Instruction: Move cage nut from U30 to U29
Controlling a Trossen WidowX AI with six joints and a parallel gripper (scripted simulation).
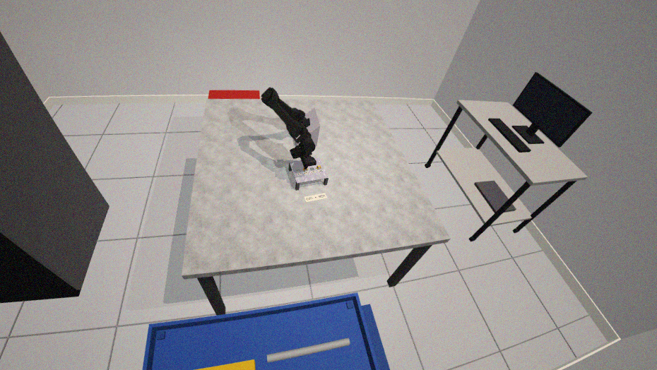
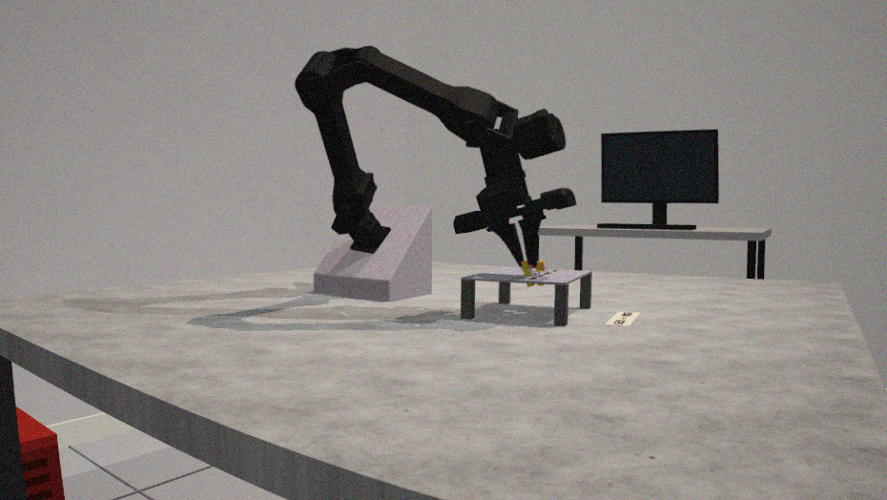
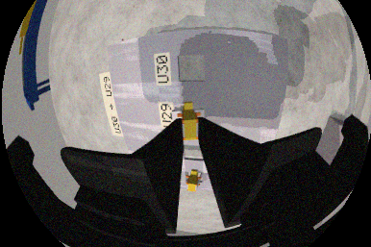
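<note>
Fingertips: we find the gripper [image 1: 308, 166] [image 2: 530, 265] [image 3: 189, 123] nearly closed, its fingers stopped on the yellow body of the cage nut [image 2: 526, 270] [image 3: 190, 124] and gripping it.
Nut against gripper: we see the nut directly between the tips, with its long side running lengthwise along the gap in the wrist view and a finger on either flank.
Nut against plate: we place it beside the U29 label [image 3: 166, 116], at that position on the rail plate [image 1: 312, 178] [image 2: 568, 277] [image 3: 126, 64]; the exterior view shows yellow both above and below the plate's edge. We cannot tell whether it sits square or whether both wings are open.
Hole U30: we note the square opening [image 3: 191, 68] beside the U30 label [image 3: 162, 68] without a nut in it.
Other nut: we record it [image 1: 318, 167] [image 2: 540, 265] [image 3: 193, 180] on the far side of the held nut from U30, apart from it and in line with the gap between the fingers.
Arm: we have a single arm, reaching down to the plate from its sloped base [image 2: 410, 265].
Step in hand: we judge this to be the seating at U29, with release remaining.
Next move: we would confirm the seat, part the fingers sideways and withdraw upward, off the plate.
Risk: we consider that a tilted withdrawal could drag the nut out or brush its neighbour.
</note>
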